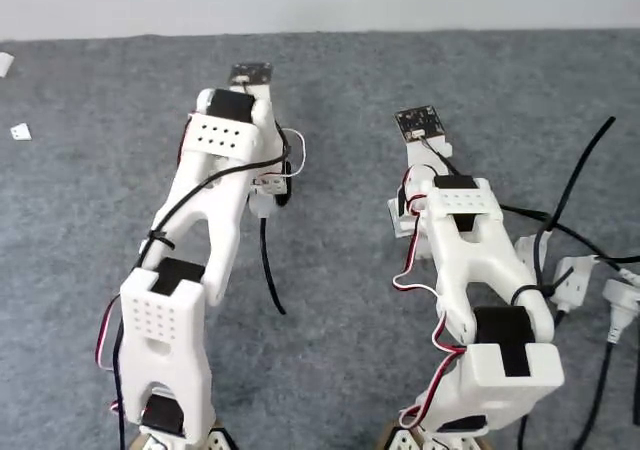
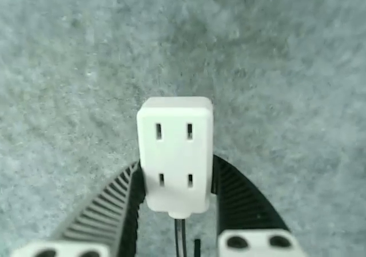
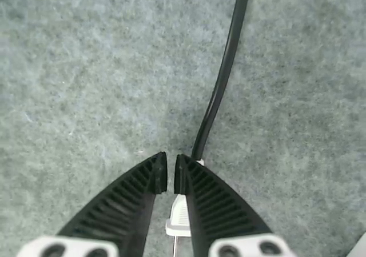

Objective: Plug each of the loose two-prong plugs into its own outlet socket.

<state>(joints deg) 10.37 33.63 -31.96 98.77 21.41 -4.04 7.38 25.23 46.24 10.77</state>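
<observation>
The left gripper [image 2: 176,171] has its jaws clamped on 1 white outlet block [image 2: 174,148]. The block's long axis runs along the jaws, and its 4 slots, in 2 pairs, face the wrist camera. The right gripper [image 3: 170,168] is shut above 1 white plug [image 3: 178,220] on the grey worktop [image 3: 74,68], and the plug's black cable [image 3: 226,68] runs out past the tips.

High view: fixed, up behind both arm bases, tilted down over the grey worktop [image 1: 340,80]. Left wrist view: rides behind left hand [image 2: 176,168], aimed down past the gripped socket block [image 2: 175,143], close to the worktop. Right wrist view: same mounting behind right hand [image 3: 170,157], past the shut fingers to the plug [image 3: 178,220]. Overlap with high view: worktop patch under each hand.
</observation>
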